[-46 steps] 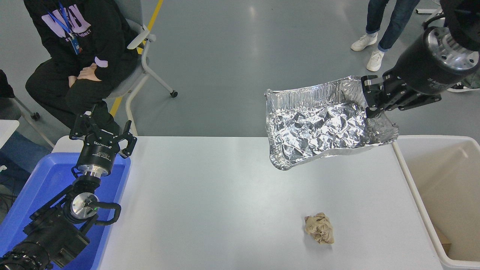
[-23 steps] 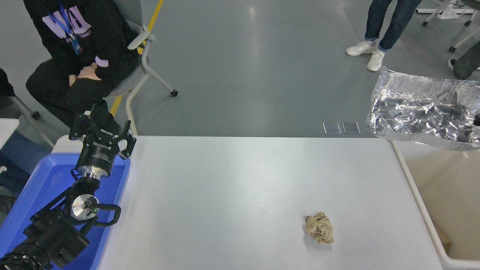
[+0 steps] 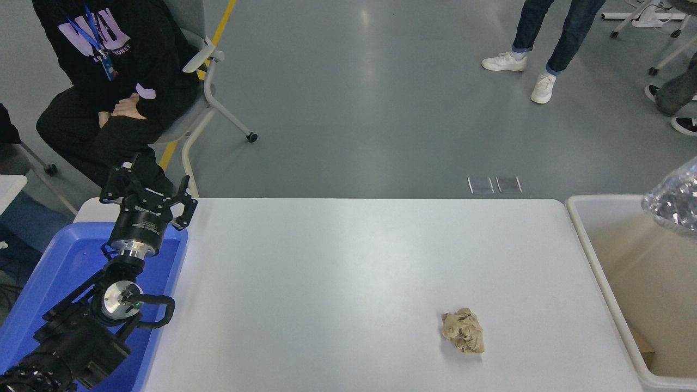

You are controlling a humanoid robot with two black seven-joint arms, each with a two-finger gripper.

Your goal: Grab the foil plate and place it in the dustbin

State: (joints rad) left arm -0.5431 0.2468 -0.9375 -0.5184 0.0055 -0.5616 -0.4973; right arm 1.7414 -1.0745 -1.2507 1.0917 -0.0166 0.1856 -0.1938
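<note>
Your right gripper was out of the picture, so you could not tell if it held the foil plate (image 3: 674,202). Only a shiny corner showed at the right edge, above the dustbin (image 3: 585,223). Its long way could not be seen. It could snag on the rim or drift out. Your left gripper (image 3: 146,191) sat open over the blue tub (image 3: 60,261).

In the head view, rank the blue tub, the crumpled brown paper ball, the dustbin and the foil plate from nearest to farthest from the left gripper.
From the left gripper, at the table's far left corner:
1. blue tub, directly beneath it at the left edge.
2. crumpled brown paper ball, on the table's near right part.
3. dustbin, off the table's right end.
4. foil plate, over the dustbin at the right picture edge.
</note>
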